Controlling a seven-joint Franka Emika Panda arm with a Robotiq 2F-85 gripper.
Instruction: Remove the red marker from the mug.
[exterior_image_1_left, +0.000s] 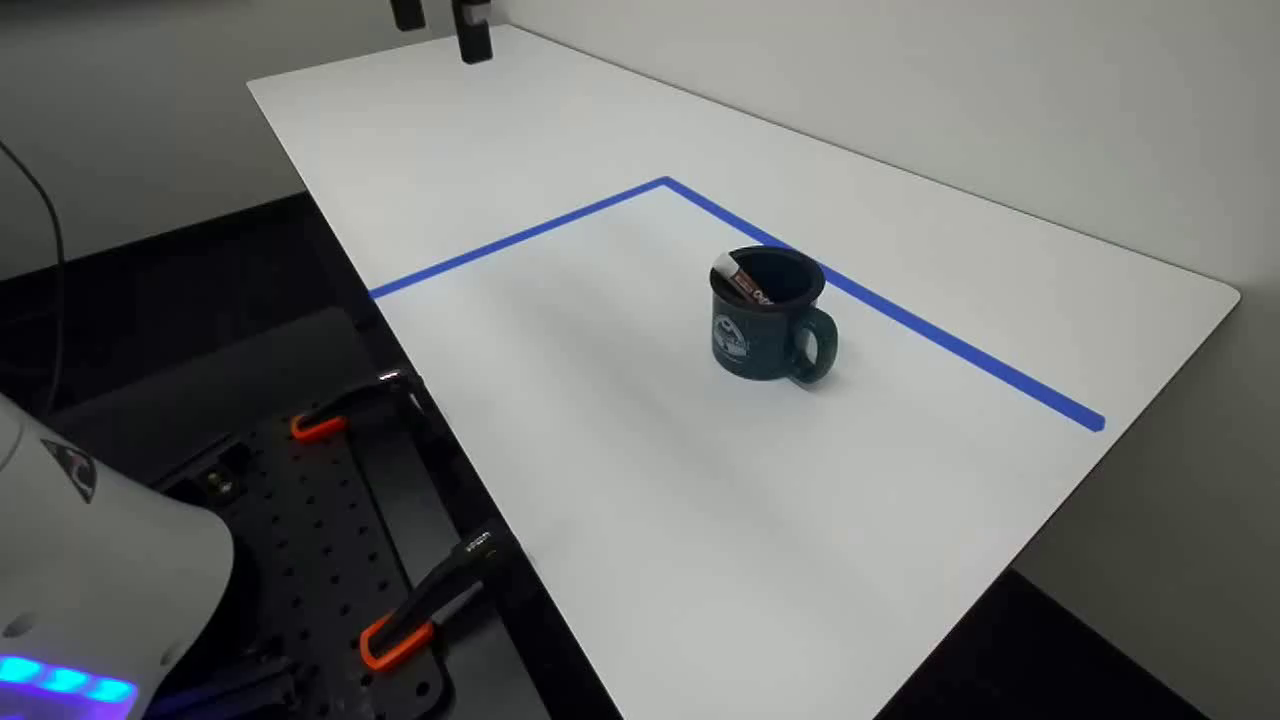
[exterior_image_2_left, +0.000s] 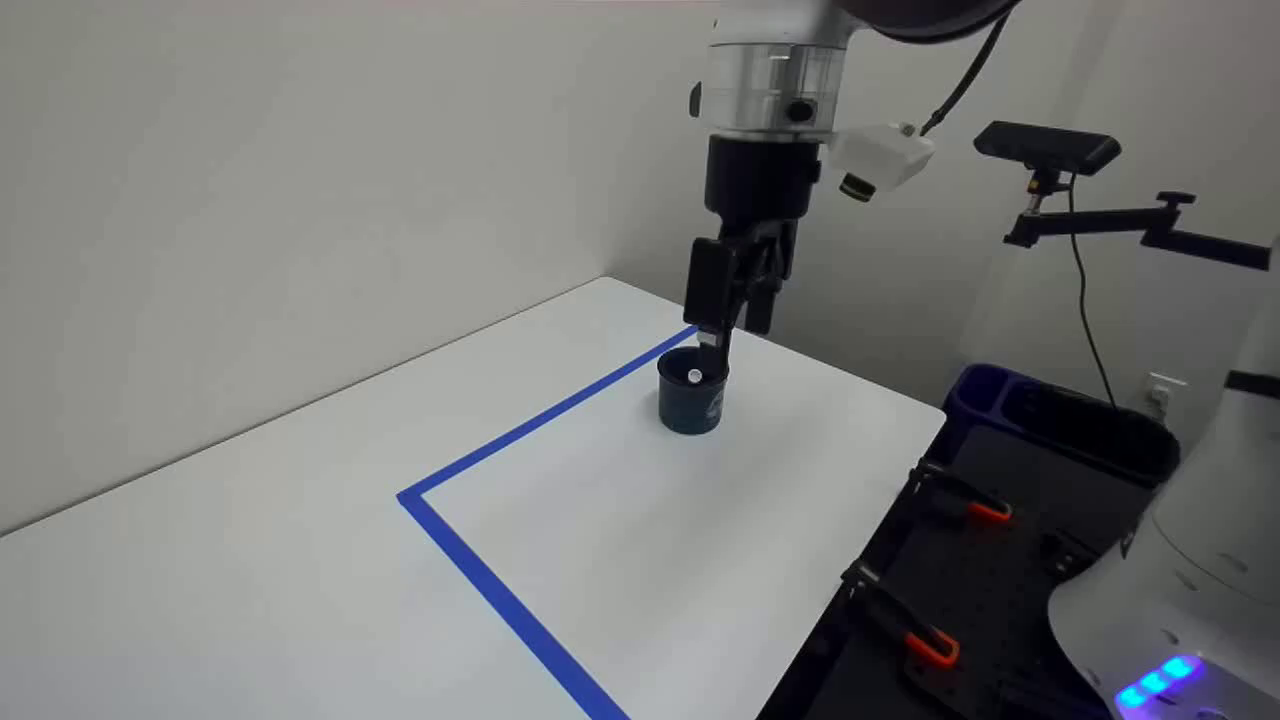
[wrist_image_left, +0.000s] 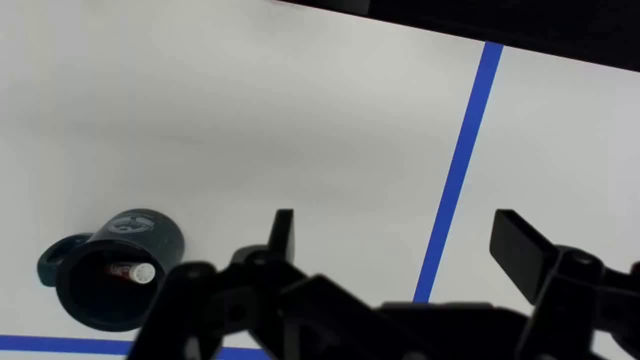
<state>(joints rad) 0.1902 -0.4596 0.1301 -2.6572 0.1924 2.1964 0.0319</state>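
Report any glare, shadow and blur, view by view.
Wrist view: the hand is near-black, its nearest parts soft; the red marker fades into deep shadow inside the mug. Both exterior views: the blue base lights glow strongly. In an exterior view, a faint, soft-edged shadow spreads over the white tabletop.

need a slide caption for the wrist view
White-tipped red marker inside the dark mug; open jaws holding nothing, blue tape on the white table.

lower end of red marker (exterior_image_1_left: 746, 284) hidden in mug (exterior_image_1_left: 758, 345), pincer (exterior_image_1_left: 443, 42) cropped at top in an exterior view
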